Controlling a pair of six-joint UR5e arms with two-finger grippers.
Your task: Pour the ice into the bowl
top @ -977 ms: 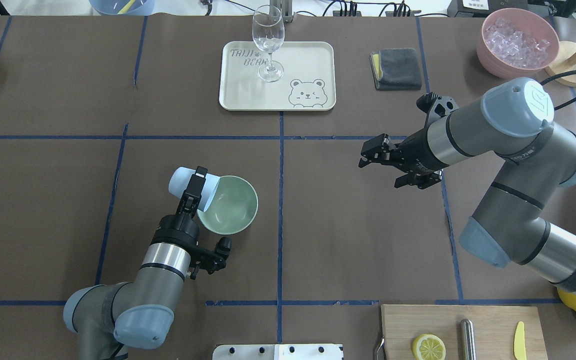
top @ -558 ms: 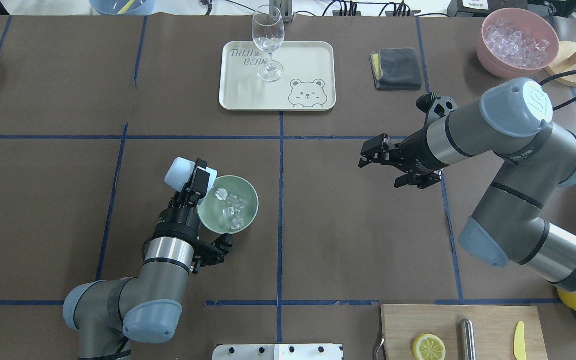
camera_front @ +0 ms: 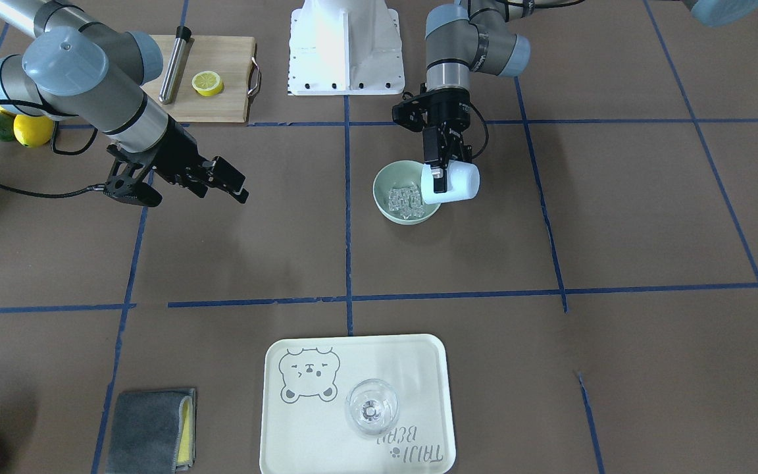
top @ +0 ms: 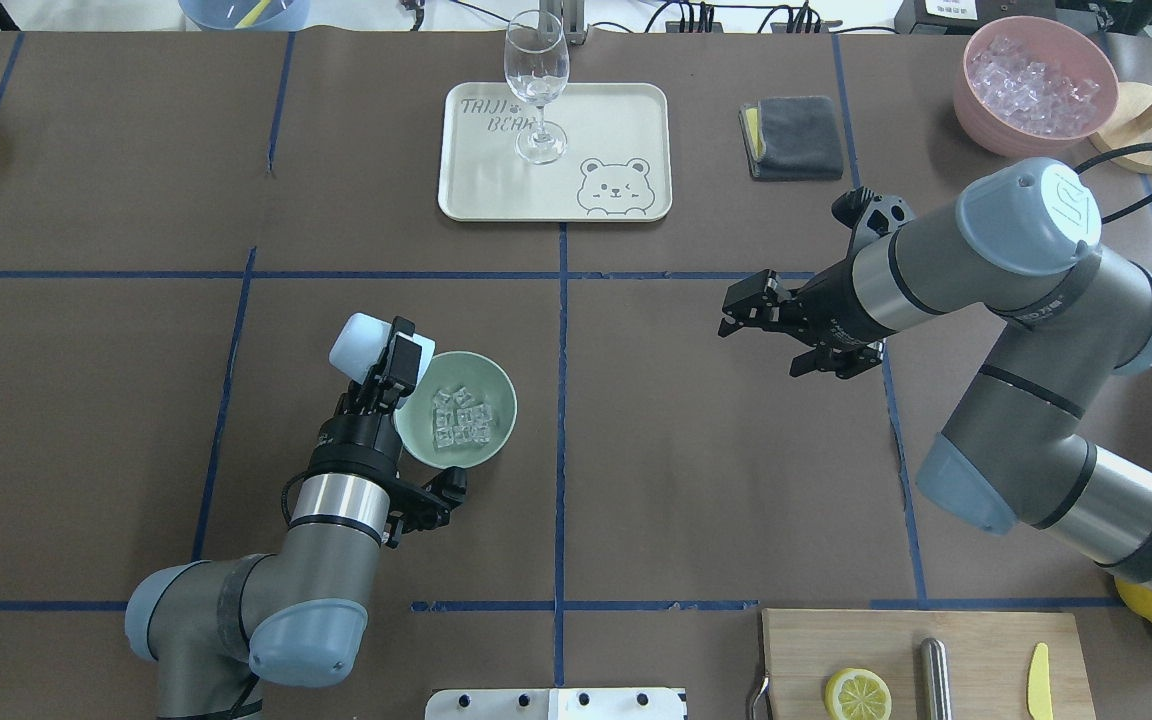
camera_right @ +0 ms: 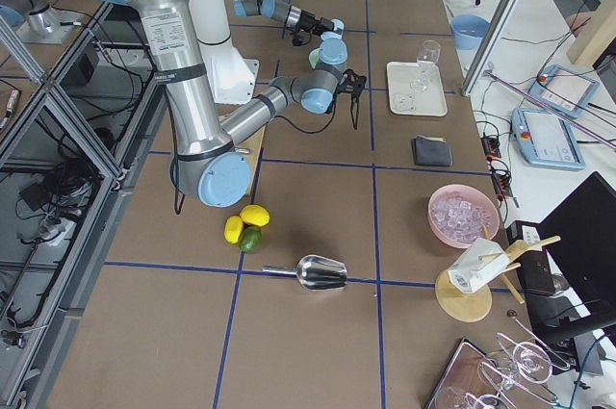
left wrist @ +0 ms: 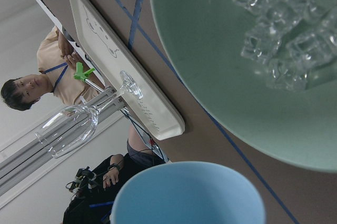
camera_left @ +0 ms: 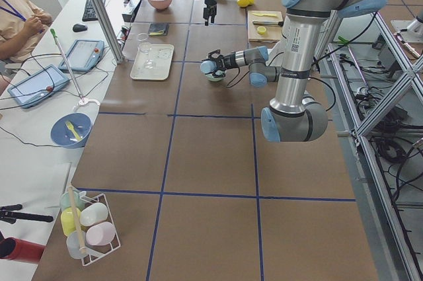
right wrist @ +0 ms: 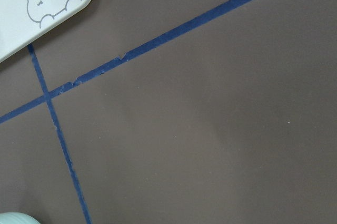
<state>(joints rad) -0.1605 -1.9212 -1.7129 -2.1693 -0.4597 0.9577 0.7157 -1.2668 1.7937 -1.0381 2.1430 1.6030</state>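
Left of the middle tape line in the overhead view, the left arm lies low and reaches forward, wrist rolled so that the left gripper (top: 398, 352) holds a pale blue cup (top: 358, 343) on its side, its jaws gripping the cup's body from both sides, the mouth of which sits at the rim of the bowl (top: 506, 395). The bowl is round, mint green and matte, and the ice (top: 461, 420), a cluster of small clear glassy cubes, rests on its bottom. The right arm is folded at the elbow and stretched level over bare brown table (top: 686, 450), well apart from the bowl, with the right gripper (top: 729, 310) hanging above the surface, jaws spread and holding nothing. From across the table the cup (camera_front: 454, 182) reads as a smooth white-blue cylinder overlapping the bowl's edge (camera_front: 379, 187). The left wrist camera alone gives the close look: the cup's rounded lip (left wrist: 187, 192) at the bottom, wet-looking cubes (left wrist: 284, 39) against the bowl's smooth inner wall, and a cream tray (left wrist: 131, 81) carrying a wine glass (left wrist: 79, 126) beyond. The right wrist camera shows little but paper and blue tape
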